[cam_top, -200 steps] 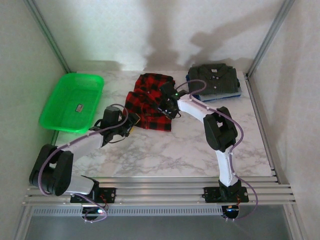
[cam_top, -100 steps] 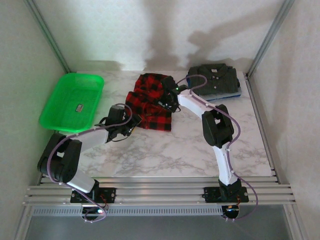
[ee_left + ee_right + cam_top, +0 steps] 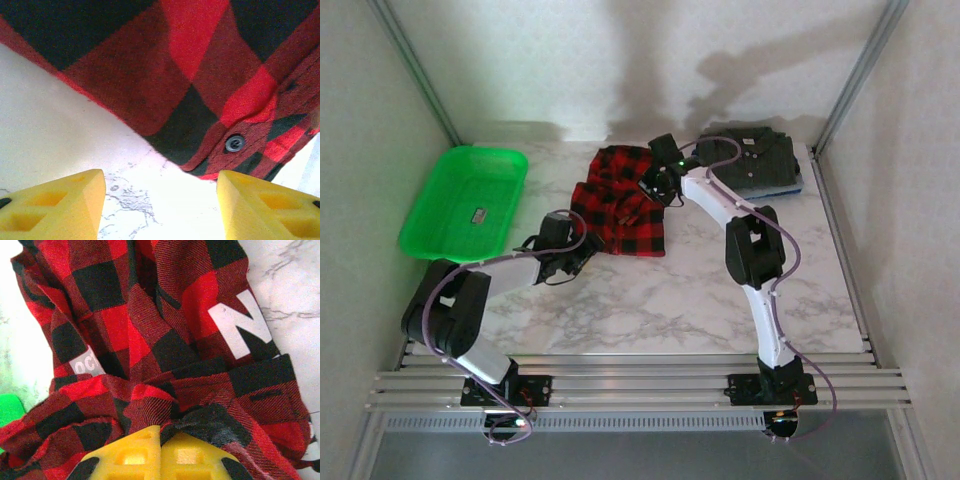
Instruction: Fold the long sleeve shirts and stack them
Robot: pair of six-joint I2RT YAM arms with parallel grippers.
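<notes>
On table point(image 3: 670, 295), plaid shirt point(image 3: 620, 208) bunched; right gripper point(image 3: 161, 436) pinches its fabric; left gripper point(image 3: 160, 200) spread wide beside buttoned hem.

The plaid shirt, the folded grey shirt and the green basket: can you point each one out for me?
plaid shirt point(image 3: 620, 210): overhead view, on the middle of the crumpled red-and-black cloth.
grey shirt point(image 3: 770, 158): overhead view, on its folded front, right of the collar.
green basket point(image 3: 450, 195): overhead view, on its bare floor.
</notes>
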